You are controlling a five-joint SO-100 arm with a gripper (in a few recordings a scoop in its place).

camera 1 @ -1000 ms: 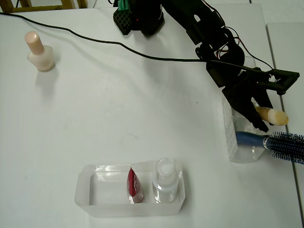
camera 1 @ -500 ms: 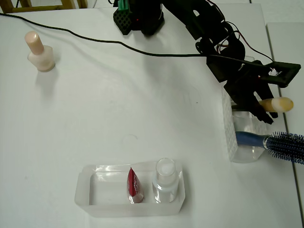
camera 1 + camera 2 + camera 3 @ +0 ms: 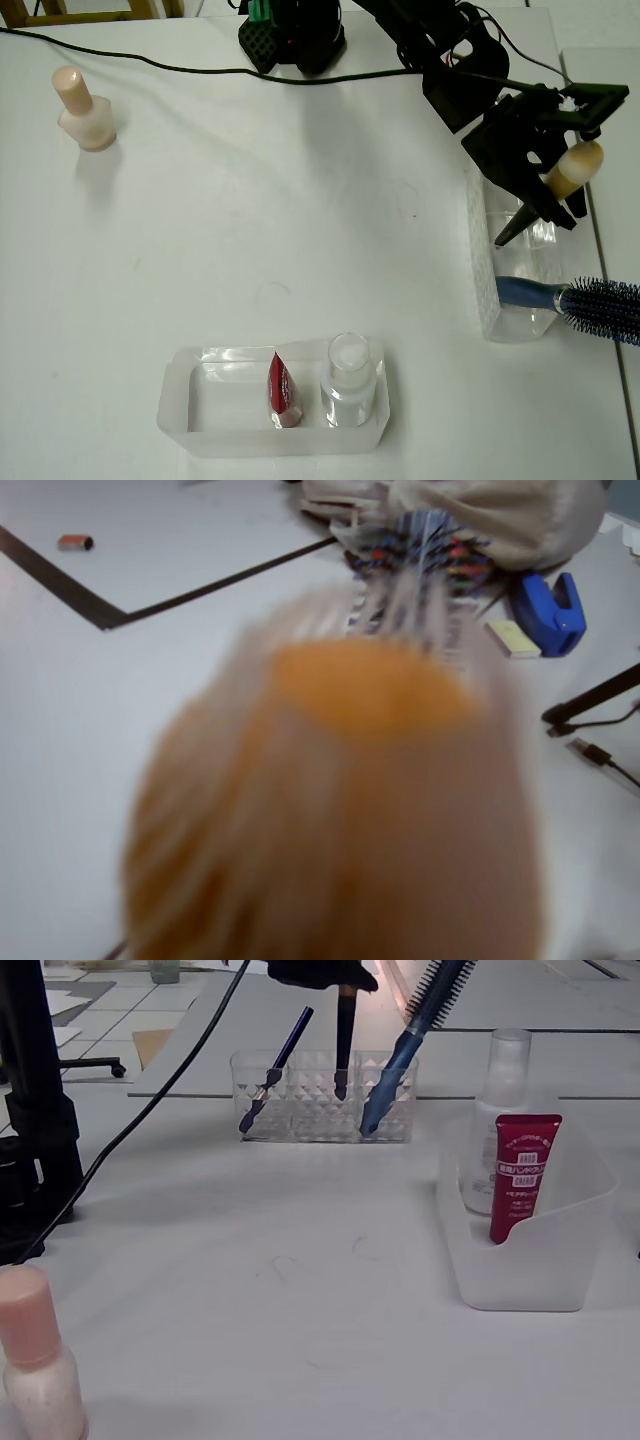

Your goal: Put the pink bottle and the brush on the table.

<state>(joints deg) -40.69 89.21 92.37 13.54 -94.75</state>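
**Brush lifted nearly clear of its holder**

While the black two-finger gripper (image 3: 548, 172) is clamped on the slim black-handled makeup brush (image 3: 560, 178), the brush hangs close to upright, its cream-tan bristle tip topmost and its handle end pointing down into the clear faceted plastic organizer (image 3: 483, 290). The coming move turns on that long axis: I judge the handle tip must rise above the organizer's rim before any sideways carry to the plain white table (image 3: 300, 220).

The fixed view shows the handle tip (image 3: 342, 1080) about halfway down the organizer's middle compartment, between a thin dark pencil (image 3: 275, 1070) and a blue bristly hairbrush (image 3: 405, 1045); overhead hides that depth. The small peach-pink bottle (image 3: 82, 110) already stands on the table, well apart.
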